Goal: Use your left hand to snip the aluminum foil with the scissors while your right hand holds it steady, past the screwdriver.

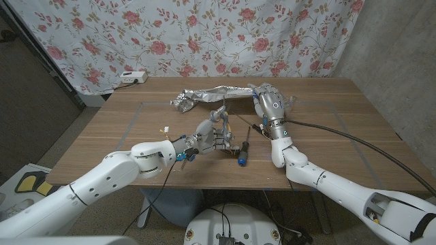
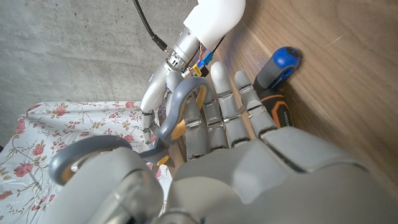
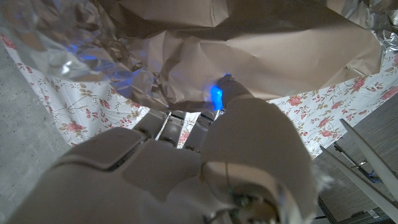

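Left hand [image 1: 204, 139] gripped the scissors [image 1: 223, 122] beside the screwdriver [image 1: 243, 151]; right hand [image 1: 269, 102] clutched the aluminum foil [image 1: 208, 95]. No writing was readable anywhere.

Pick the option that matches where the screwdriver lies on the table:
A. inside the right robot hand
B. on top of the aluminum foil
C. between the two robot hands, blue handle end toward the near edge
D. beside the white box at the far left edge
C: in the head view the screwdriver lies on bare wood between the left robot hand, which holds the scissors, and the right robot hand on the aluminum foil.
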`<action>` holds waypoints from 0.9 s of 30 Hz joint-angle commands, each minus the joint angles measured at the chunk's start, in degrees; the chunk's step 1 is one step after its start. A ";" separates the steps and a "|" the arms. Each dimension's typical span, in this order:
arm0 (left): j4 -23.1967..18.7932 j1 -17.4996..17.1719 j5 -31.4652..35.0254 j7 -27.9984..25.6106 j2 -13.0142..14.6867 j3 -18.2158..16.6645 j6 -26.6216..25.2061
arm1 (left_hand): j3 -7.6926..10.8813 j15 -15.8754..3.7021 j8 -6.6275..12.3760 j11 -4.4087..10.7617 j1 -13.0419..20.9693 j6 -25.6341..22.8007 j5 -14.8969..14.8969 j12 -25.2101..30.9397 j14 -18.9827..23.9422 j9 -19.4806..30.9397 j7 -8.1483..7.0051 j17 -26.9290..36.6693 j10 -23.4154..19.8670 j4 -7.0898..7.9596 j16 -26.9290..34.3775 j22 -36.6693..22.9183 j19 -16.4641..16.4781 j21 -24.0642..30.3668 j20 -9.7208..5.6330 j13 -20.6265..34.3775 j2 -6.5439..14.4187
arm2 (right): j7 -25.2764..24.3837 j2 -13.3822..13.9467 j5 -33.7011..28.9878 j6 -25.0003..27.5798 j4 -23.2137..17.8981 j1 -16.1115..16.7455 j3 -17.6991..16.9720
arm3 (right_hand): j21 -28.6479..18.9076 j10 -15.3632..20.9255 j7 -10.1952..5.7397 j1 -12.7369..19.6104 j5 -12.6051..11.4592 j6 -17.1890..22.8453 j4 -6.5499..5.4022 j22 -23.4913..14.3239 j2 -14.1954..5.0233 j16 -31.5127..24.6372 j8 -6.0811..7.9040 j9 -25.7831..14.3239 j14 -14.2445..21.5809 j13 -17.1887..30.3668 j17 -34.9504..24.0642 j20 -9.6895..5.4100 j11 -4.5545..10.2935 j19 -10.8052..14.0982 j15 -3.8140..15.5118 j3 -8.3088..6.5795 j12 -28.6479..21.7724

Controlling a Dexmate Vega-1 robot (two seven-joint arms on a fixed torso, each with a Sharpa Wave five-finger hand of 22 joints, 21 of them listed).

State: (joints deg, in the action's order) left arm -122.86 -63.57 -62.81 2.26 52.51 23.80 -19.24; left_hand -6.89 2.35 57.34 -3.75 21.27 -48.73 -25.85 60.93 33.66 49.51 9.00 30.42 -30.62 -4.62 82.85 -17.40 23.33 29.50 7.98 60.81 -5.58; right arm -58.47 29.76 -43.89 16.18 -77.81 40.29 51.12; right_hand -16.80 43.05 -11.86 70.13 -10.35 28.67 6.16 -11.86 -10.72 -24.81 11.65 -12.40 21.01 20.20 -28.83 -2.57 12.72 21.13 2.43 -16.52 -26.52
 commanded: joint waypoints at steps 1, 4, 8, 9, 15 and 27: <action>1.17 1.24 -1.15 1.64 -0.40 0.54 -0.97 | -12.41 -0.12 -0.16 3.25 -0.40 -0.09 0.22 18.81 -0.04 0.43 -0.07 0.38 -3.85 12.77 0.30 -0.37 -0.15 0.22 0.15 6.09 -0.37 | 0.42 0.93 -0.92 0.10 -1.65 1.07 -0.57 | -0.30 0.09 0.04 0.86 0.05 0.47 0.02 -0.23 -0.06 -0.04 0.05 -0.09 0.16 -0.04 -0.20 -3.24 -0.10 -0.22 10.91 -0.42 -0.49; 1.39 1.31 -1.43 1.84 -0.45 0.60 -1.14 | -12.41 -0.06 -0.37 3.26 -0.42 -0.12 0.23 18.74 -0.05 0.21 -0.09 0.44 -3.86 12.77 0.34 -0.36 -0.10 0.23 0.09 6.04 -0.38 | 0.49 1.10 -1.09 -0.13 -1.84 1.20 -0.66 | -0.32 0.07 0.04 0.87 0.04 0.50 0.01 -0.23 -0.09 -0.06 0.06 -0.09 0.20 -0.06 -0.25 -3.27 -0.10 -0.20 10.91 -0.43 -0.49; 1.86 1.58 -1.81 2.31 -0.66 0.74 -1.33 | -12.40 -0.08 -0.41 3.26 -0.41 -0.32 0.24 18.69 0.00 0.15 0.15 0.32 -3.83 12.76 0.27 -0.34 -0.07 0.23 0.13 6.06 -0.39 | 0.55 1.10 -1.25 -0.23 -1.91 1.35 -0.77 | -0.34 0.05 0.04 0.88 0.04 0.53 0.00 -0.22 -0.09 -0.08 0.06 -0.10 0.23 -0.08 -0.29 -3.33 -0.09 -0.20 10.92 -0.43 -0.48; 1.99 1.66 -1.85 2.44 -0.73 0.77 -1.32 | -12.40 0.01 -0.36 3.28 -0.40 -0.17 0.25 18.68 -0.02 0.36 0.03 0.39 -3.88 12.75 0.32 -0.36 -0.11 0.23 0.10 6.03 -0.39 | 0.56 1.07 -1.32 -0.21 -1.86 1.36 -0.77 | -0.35 0.04 0.04 0.88 0.04 0.53 0.00 -0.22 -0.08 -0.08 0.06 -0.10 0.23 -0.09 -0.31 -3.33 -0.09 -0.20 10.92 -0.43 -0.48; 2.54 2.07 -2.06 2.65 -1.02 0.83 -1.46 | -12.39 -0.11 -0.24 3.41 -0.44 -0.32 0.26 18.65 0.19 0.67 0.27 -0.06 -3.90 12.77 0.08 -0.41 -0.05 0.28 0.19 6.05 -0.38 | 0.32 1.14 -1.56 -0.73 -1.49 1.28 -0.85 | -0.40 0.00 0.05 0.91 0.03 0.54 0.00 -0.22 -0.08 -0.10 0.04 -0.11 0.28 -0.14 -0.40 -3.39 -0.09 -0.18 10.92 -0.43 -0.47; 3.36 2.97 -2.62 3.19 -1.65 0.63 -1.56 | -12.37 -0.21 -0.48 3.39 -0.47 -0.01 0.29 18.54 0.06 0.84 -0.28 0.38 -3.93 12.77 0.32 -0.52 -0.04 0.35 0.16 6.07 -0.33 | 0.46 2.09 -1.84 -0.90 -2.49 2.04 -1.42 | -0.45 -0.03 0.06 0.93 0.02 0.54 -0.01 -0.22 -0.07 -0.11 0.03 -0.12 0.31 -0.18 -0.49 -3.49 -0.10 -0.15 10.93 -0.42 -0.48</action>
State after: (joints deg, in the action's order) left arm -120.22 -61.34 -64.90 4.93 51.37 24.52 -20.68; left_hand -6.89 2.35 56.79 -3.75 21.01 -48.84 -25.63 60.93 33.66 50.03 8.87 30.65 -30.62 -4.62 82.82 -17.70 23.33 29.50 7.98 60.81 -5.83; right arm -58.04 31.14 -45.46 15.56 -79.54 41.71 50.20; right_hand -16.80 43.05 -11.86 70.35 -10.35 28.66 6.16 -11.85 -10.50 -24.81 11.65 -12.39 21.00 19.92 -29.10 -2.56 12.72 21.14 2.43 -16.52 -26.52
